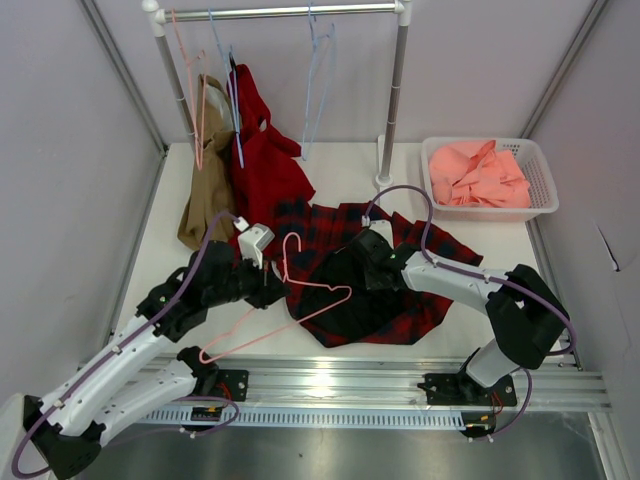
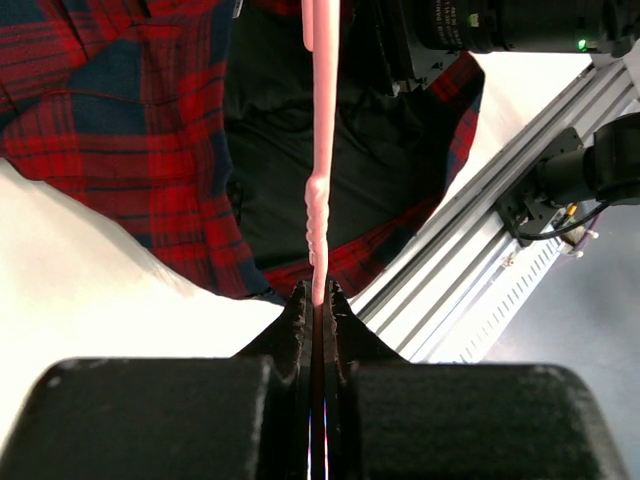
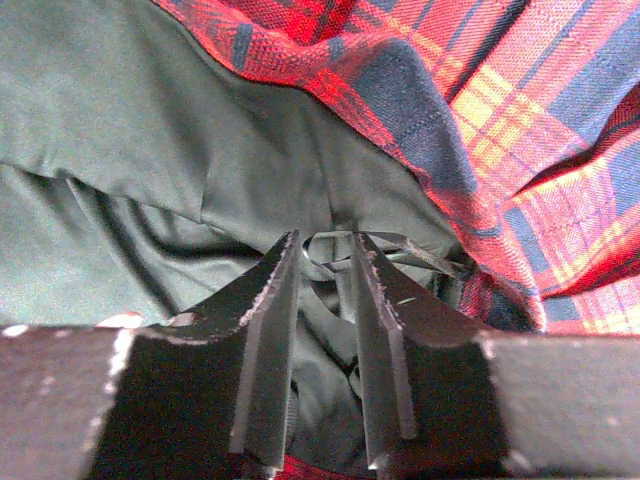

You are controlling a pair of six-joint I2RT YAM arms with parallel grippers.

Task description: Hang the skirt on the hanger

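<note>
The left pincer (image 2: 318,296) is pressed together on the pink hanger (image 2: 322,150). The right pincer (image 3: 325,240) stands narrowly spread, tips down on the black lining (image 3: 150,120) of the skirt (image 3: 520,110), which lies on the counter (image 1: 340,165) between the arms. A good next step, I judge, is to nip the waist edge and lift it so the wire can slide in. Only the right wrist shows a thin black loop (image 3: 405,245) at the fingertips. Only the top view shows the hanger's hook held over the plaid.

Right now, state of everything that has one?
pink hanger, held over the plaid skirt
left gripper, shut on pink hanger
plaid skirt, flat on table, black lining exposed
right gripper, jaws narrowly parted over black lining
red garment, hanging from rail
white basket, holding salmon cloth
</note>
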